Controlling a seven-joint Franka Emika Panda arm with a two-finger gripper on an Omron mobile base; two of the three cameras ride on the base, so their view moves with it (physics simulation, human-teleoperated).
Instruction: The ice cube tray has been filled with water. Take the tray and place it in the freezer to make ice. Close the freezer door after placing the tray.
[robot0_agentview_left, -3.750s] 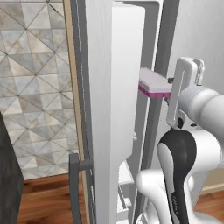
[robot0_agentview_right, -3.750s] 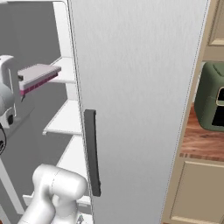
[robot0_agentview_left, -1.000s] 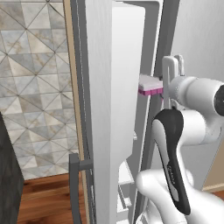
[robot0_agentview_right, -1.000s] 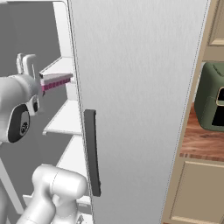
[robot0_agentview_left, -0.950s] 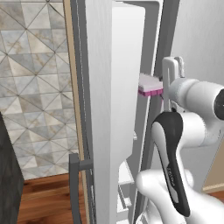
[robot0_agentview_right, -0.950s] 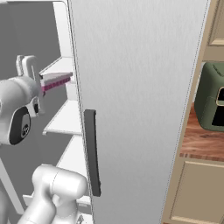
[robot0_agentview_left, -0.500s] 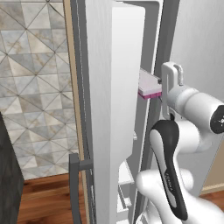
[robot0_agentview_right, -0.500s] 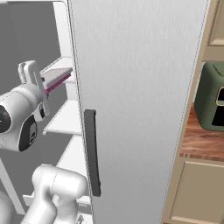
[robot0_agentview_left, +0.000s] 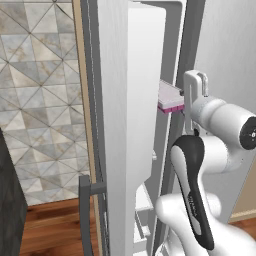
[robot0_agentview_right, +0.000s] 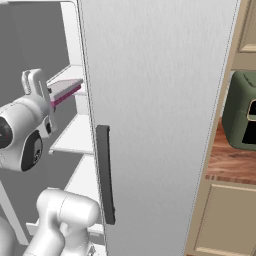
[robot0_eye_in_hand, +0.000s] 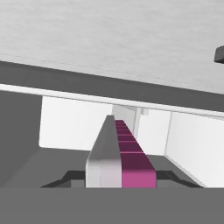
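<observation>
The white arm's gripper (robot0_agentview_left: 186, 104) grasps the ice cube tray (robot0_agentview_left: 170, 97), carrying it into the open freezer (robot0_agentview_right: 70, 135) above a white shelf; next it must set it down and let go.

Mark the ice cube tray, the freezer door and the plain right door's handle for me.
ice cube tray (robot0_agentview_left: 170, 98): left base view, pale top face near the magenta edge.
freezer door (robot0_agentview_left: 116, 150): left base view, white inner side.
right door's handle (robot0_agentview_right: 105, 175): right base view, mid-bar.

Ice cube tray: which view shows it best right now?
Hand view: the ice cube tray runs down the frame's middle, end-on. Left base view catches one end beside the arm; right base view, a sliver above a shelf.
</observation>
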